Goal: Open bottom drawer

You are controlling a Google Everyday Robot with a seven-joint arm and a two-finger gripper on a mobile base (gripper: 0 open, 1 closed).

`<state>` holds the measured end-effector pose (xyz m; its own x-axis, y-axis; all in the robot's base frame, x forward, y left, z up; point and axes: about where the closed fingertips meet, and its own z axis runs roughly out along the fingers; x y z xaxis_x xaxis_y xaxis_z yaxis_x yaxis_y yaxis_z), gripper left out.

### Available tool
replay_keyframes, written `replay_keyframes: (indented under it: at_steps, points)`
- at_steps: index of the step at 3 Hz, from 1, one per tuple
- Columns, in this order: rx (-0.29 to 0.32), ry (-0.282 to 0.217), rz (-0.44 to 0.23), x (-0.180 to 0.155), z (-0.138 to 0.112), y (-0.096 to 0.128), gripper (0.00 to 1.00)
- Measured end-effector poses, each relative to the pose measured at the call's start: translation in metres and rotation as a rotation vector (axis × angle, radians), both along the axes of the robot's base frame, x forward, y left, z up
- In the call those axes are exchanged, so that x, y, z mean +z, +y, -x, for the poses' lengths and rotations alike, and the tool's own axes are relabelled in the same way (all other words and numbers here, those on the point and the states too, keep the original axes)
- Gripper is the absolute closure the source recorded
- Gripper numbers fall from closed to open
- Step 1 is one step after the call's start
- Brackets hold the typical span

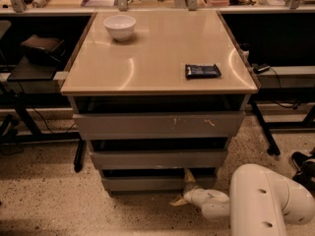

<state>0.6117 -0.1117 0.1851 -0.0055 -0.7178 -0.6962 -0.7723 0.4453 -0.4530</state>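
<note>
The bottom drawer (147, 183) is the lowest, narrowest grey front of the tan-topped cabinet (157, 58). It sits nearly flush under the middle front, with a dark gap above it. My gripper (182, 189) is low at the drawer's right part, reaching in from the white arm (266, 200) at the lower right. Its fingers are spread in a V. The upper fingertip (188, 177) pokes into the gap over the drawer's top edge. The lower fingertip (176, 201) lies in front of the drawer near the floor.
A white bowl (120, 26) and a dark blue snack bar (202, 71) lie on the cabinet top. Dark tables with black legs (263, 129) flank the cabinet on both sides. The floor is speckled (49, 200). A black shoe-like object (302, 161) is at the right edge.
</note>
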Motion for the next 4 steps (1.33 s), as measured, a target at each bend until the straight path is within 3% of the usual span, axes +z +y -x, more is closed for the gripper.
replay_keyframes:
  at_steps: [1,2,3,4]
  points:
    - [-0.021,-0.014,0.043,0.0,-0.01,-0.008,0.0]
    - [-0.039,-0.085,0.156,0.01,-0.06,-0.022,0.0]
    - [-0.044,-0.091,0.197,0.007,-0.063,-0.027,0.0]
    - [-0.045,-0.091,0.196,0.007,-0.064,-0.027,0.0]
